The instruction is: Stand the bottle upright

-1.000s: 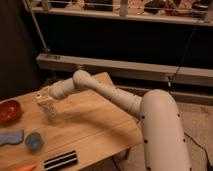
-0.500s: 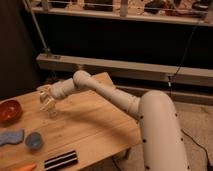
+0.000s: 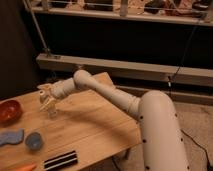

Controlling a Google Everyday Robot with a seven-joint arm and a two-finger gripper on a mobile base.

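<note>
Clear plastic bottle (image 3: 51, 111) on the table (image 3: 95, 125) looks light and tippy, best gripped mid-body; tool (image 3: 46, 98) at its top, its fingers open.

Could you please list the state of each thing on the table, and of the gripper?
bottle: upright on the table, between the gripper's open fingers
gripper: at the bottle's top
red bowl: right way up, at the left edge
striped block: lying flat near the front edge
blue round object: resting on the table
</note>
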